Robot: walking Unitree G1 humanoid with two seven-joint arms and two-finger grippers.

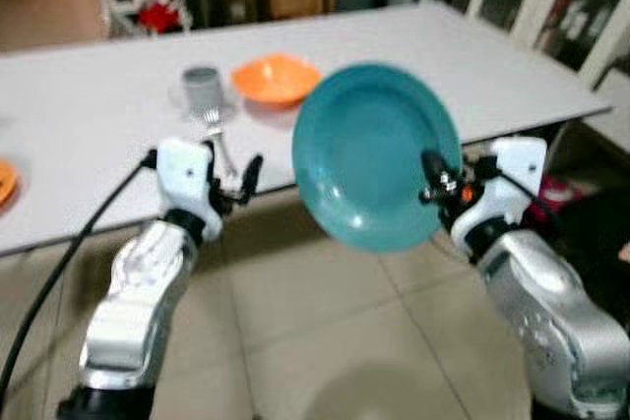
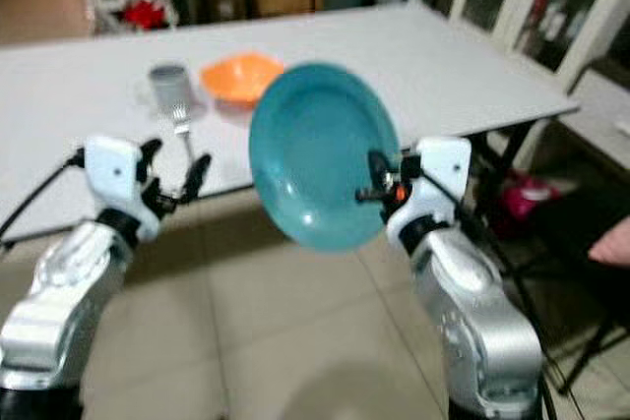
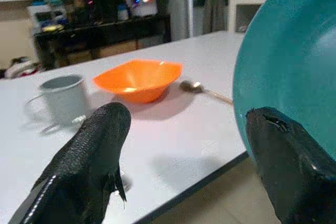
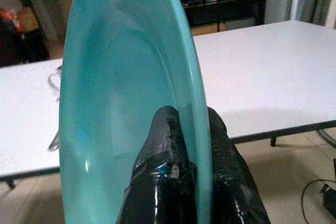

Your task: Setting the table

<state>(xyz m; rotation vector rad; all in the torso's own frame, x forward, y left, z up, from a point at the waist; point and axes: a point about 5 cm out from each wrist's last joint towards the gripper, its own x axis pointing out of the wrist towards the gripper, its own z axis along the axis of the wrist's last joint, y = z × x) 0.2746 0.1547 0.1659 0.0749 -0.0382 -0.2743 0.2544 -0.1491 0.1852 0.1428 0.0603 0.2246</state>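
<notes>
A teal plate [image 1: 376, 156] is pinched at its rim by the right gripper [image 1: 433, 179], one finger on each face, and is held nearly on edge in the air just short of the white table [image 1: 512, 56]. The left gripper [image 1: 234, 182] is spread wide with nothing in it, at the table edge beside the plate. On the table an orange bowl [image 1: 277, 78], a grey mug [image 1: 202, 89], a fork [image 1: 219, 140] and a spoon [image 3: 202, 88] are laid out. Risk is judged as follows: the rim grip is small and the plate is tilted steeply, so it could be twisted loose or dropped to the tiled floor; the bowl or fork could be knocked if it is swung in low.
</notes>
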